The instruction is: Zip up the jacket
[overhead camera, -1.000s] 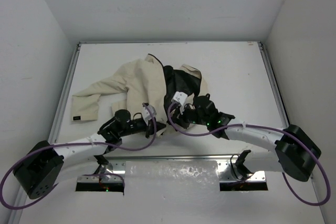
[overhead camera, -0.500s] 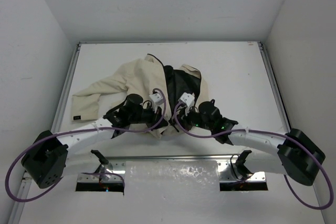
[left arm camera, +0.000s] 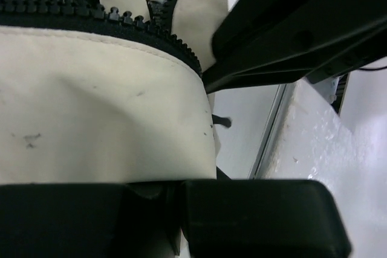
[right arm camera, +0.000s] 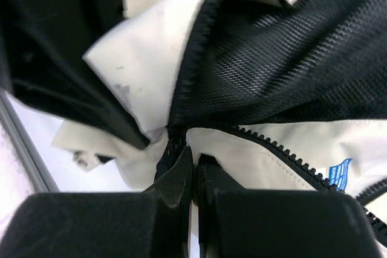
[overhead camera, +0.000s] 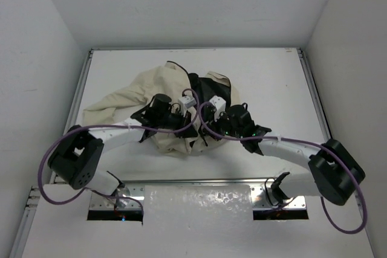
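The cream-beige jacket (overhead camera: pixel 154 86) lies bunched in the middle of the table, with its black lining (overhead camera: pixel 208 92) showing on the right. Both grippers meet at its near hem. My left gripper (overhead camera: pixel 190 124) is shut on the cream front panel (left arm camera: pixel 103 119), just below its row of black zipper teeth (left arm camera: pixel 103 15). My right gripper (overhead camera: pixel 203 126) is shut on the zipper (right arm camera: pixel 176 143), where the two toothed edges come together under the mesh lining (right arm camera: pixel 260 58). A small blue label (right arm camera: pixel 340 172) sits by the teeth at the right.
The left sleeve (overhead camera: pixel 106 104) trails towards the left rail (overhead camera: pixel 75 107). Another rail (overhead camera: pixel 314 101) runs along the right side, and a metal bar (overhead camera: pixel 199 182) lies along the near edge. White walls close in the table. The right arm's dark body (left arm camera: pixel 290 34) crosses the left wrist view.
Both grippers have moved away from the near edge towards the middle of the table, closer together. The jacket has bunched up with them, but its left sleeve still lies where it was.
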### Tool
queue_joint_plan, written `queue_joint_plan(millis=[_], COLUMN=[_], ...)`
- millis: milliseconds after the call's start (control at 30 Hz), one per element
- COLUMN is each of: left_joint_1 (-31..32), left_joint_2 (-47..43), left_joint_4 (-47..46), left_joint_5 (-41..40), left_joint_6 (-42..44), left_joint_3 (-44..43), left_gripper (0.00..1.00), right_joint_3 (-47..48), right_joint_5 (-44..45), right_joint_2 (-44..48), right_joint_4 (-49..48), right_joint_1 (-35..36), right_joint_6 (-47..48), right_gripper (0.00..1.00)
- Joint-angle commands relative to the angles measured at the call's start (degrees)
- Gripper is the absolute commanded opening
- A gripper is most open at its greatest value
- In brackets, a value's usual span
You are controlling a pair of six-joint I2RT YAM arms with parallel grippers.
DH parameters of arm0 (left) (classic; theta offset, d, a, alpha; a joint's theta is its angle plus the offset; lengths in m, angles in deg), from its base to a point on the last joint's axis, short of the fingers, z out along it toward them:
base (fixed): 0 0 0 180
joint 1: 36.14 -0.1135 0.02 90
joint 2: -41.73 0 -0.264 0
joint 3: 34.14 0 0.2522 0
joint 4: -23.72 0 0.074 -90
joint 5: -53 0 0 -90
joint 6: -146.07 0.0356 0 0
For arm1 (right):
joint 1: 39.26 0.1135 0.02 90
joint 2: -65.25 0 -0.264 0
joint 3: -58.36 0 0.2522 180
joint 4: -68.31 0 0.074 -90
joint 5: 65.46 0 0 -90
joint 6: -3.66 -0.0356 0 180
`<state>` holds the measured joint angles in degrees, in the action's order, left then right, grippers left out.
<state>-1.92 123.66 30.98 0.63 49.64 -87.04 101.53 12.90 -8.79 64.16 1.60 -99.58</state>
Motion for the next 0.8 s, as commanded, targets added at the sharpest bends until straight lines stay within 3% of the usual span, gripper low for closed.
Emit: queue_joint_plan(millis=[0, 67, 267, 500, 767], left_joint_1=[-1.6, -2.0, -2.4, -2.5, -2.5], left_joint_2=[3.9, 7.4, 14.1, 13.4, 12.7], left_joint_4=[1.7, 6.1, 19.8, 13.7, 14.6], left_joint_5=[7.4, 9.5, 15.0, 9.5, 5.3], left_joint_6=[2.0, 5.1, 15.6, 7.0, 8.9], left_joint_3=[-6.7, -12.4, -24.7, -24.5, -22.8], left_gripper=[0.0, 0.0, 0.0, 0.0, 0.0], right_joint_3=[4.2, 5.7, 16.0, 19.6, 18.6], right_joint_5=[-7.2, -9.0, -7.9, -9.1, -11.8], right_joint_2=[-3.3, -4.5, -5.9, -6.9, -7.0], right_joint_4=[-8.7, -9.6, 4.1, 7.9, 3.9], right_joint_1=[-4.8, -5.8, -6.3, -7.9, -10.3], right_joint_6=[-5.6, -7.2, -6.6, -11.9, -14.7], right_gripper=[0.0, 0.0, 0.0, 0.0, 0.0])
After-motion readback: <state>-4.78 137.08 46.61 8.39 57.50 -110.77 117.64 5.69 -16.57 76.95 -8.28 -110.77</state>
